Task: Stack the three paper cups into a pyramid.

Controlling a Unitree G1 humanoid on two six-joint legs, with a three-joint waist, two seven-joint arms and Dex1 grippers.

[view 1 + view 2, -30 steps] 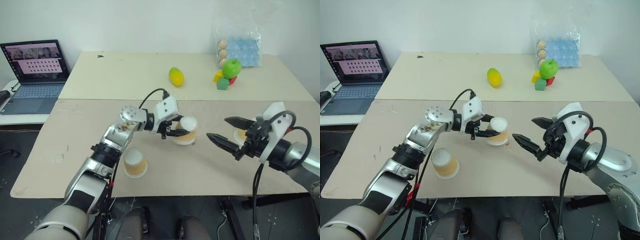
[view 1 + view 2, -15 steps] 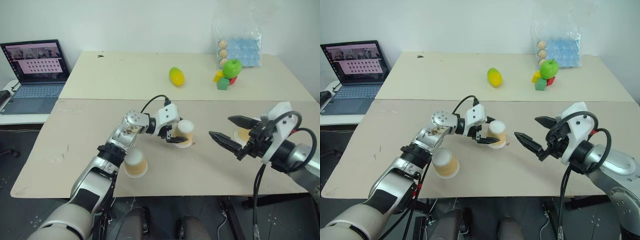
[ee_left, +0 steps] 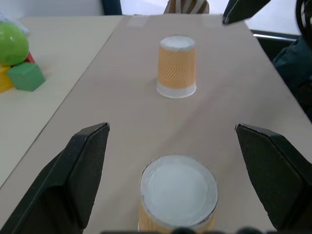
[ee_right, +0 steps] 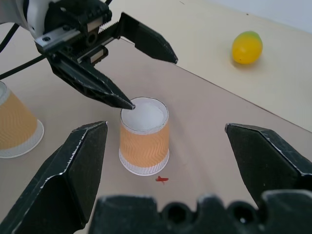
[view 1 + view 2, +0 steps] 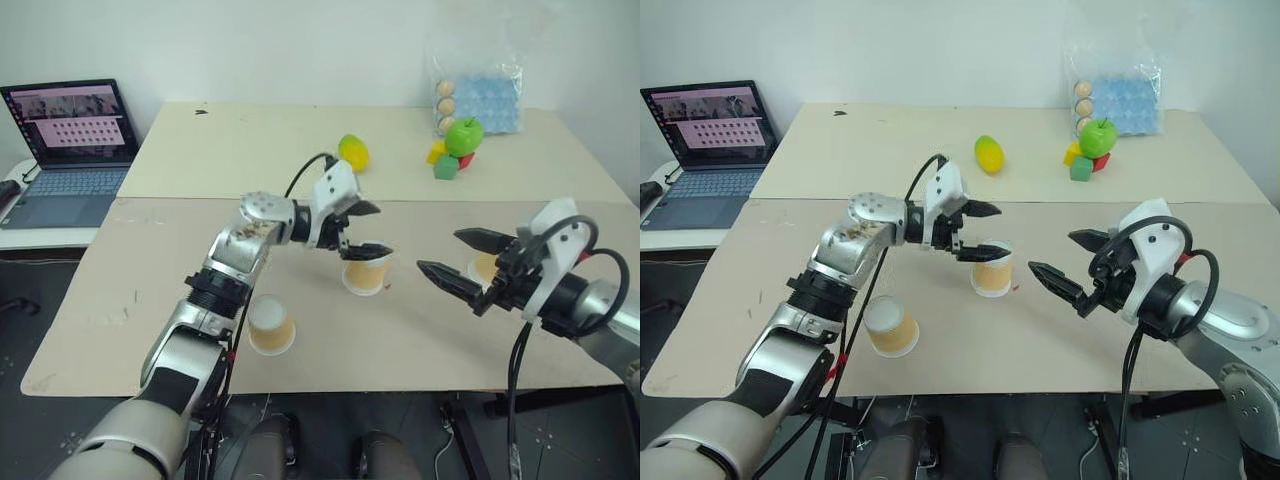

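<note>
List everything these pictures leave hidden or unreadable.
- Right cup: in the head views, mostly hidden behind the right tool.
- Laptop: in the head views, the text on its screen is too small to read.
- Bag: in the head views, the blue contents can't be identified through the crinkled plastic.
- Middle cup: in the left wrist view, its sides are cut off by the bottom edge.

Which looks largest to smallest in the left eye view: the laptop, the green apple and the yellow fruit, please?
1. Laptop, clearly largest.
2. Green apple.
3. Yellow fruit, partly hidden behind the left gripper, so the last two are unsure.
</note>
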